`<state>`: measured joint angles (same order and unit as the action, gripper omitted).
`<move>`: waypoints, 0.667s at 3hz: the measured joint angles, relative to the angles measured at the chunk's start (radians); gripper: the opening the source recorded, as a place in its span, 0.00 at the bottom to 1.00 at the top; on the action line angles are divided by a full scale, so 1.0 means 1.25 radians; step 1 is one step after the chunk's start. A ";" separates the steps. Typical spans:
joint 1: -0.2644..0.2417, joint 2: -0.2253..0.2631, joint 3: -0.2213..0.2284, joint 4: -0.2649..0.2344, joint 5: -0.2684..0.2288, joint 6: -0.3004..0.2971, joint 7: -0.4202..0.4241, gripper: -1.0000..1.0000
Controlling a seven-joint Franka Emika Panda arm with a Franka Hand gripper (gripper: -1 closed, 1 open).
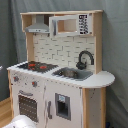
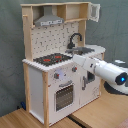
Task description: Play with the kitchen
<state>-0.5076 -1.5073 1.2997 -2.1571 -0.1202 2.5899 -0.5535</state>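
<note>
In the first exterior view, the kitchen [image 1: 60,75] is standing before a grey curtain [image 1: 115,50] (white panels, light wood). In the second exterior view, its black-red hob [image 2: 52,59] is showing, and the arm [image 2: 102,72] is reaching toward its front; I cannot tell how the jaws stand.

A light-brown wooden tabletop [image 2: 30,119] runs along the bottom of the frame in the second exterior view, and the tall white and light-wood toy kitchen [image 2: 55,75] stands directly on it, filling the centre; the same tabletop shows at the first exterior view's lower left
</note>
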 joint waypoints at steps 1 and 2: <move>0.053 0.004 0.038 -0.044 0.000 0.007 -0.053 1.00; 0.097 0.007 0.058 -0.090 0.000 0.026 -0.097 1.00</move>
<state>-0.3863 -1.4981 1.3726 -2.2690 -0.1203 2.6222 -0.6749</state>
